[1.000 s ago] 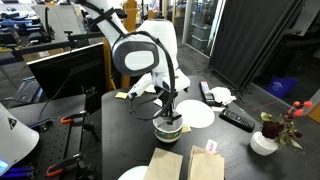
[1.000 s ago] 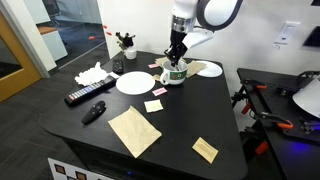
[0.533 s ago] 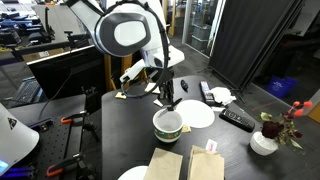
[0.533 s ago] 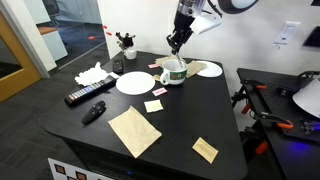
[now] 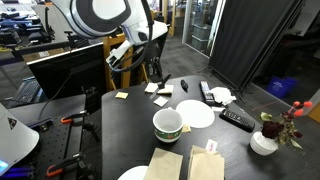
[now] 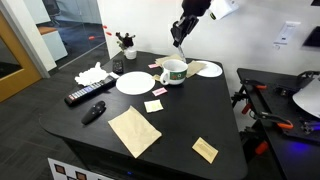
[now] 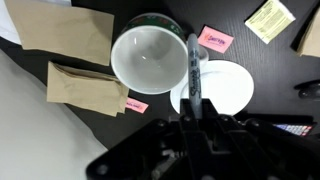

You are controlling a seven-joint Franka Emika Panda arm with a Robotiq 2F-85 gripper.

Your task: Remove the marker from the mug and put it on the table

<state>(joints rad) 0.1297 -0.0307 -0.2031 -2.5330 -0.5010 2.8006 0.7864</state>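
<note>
White mug (image 7: 150,58) stands emptied: the gripper (image 7: 196,118) has risen clear, clamped on the marker (image 7: 193,66), which now needs the desk (image 5: 125,125).

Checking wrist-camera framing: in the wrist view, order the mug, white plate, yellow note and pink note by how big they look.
1-2. mug and white plate: about alike; the marker hides part of the plate, so no ranking.
3. yellow note
4. pink note
</note>
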